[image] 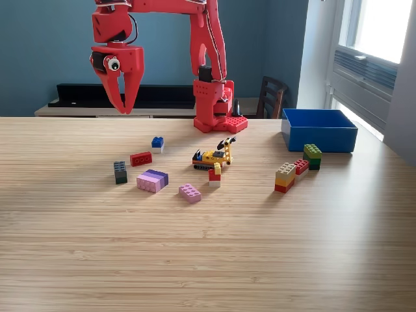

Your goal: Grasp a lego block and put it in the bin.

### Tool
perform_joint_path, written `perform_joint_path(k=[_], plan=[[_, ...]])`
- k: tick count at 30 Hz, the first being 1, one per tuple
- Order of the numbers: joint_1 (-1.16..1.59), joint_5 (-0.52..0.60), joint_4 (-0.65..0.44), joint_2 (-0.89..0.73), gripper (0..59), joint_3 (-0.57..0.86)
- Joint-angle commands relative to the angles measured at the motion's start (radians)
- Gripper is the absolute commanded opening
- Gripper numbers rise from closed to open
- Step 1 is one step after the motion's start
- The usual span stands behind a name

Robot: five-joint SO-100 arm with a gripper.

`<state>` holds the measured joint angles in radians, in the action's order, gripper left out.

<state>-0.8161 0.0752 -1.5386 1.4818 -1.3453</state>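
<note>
My red gripper [123,103] hangs high at the exterior view's upper left, fingertips pointing down and nearly touching, nothing between them. It is well above the table. Below it lie a red lego block [140,158], a small blue block [157,143], a dark grey block [120,171], a pink-and-purple stack [152,180] and a pink block [190,192]. The bright blue bin [318,129] stands on the table at the right, open-topped, with no block visible inside.
A yellow toy digger [215,155] and a small red-and-white block [214,175] sit mid-table. Near the bin are a green stack [312,156], a red block [301,167] and a tan-yellow-red stack [285,177]. The arm's red base [218,107] stands at the table's back edge.
</note>
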Motion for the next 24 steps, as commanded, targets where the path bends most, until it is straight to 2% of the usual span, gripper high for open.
perform_joint_path(k=[1,4,7,11,18,24], plan=[[-0.002,0.006,0.026,0.103,3.9,-0.055],[0.003,0.025,0.038,0.106,11.2,-0.107],[0.003,0.038,0.044,0.117,15.2,-0.15],[0.006,0.048,0.074,0.212,19.5,-0.239],[0.031,0.064,0.071,0.37,20.4,-0.334],[0.029,0.101,0.101,0.453,19.3,-0.476]])
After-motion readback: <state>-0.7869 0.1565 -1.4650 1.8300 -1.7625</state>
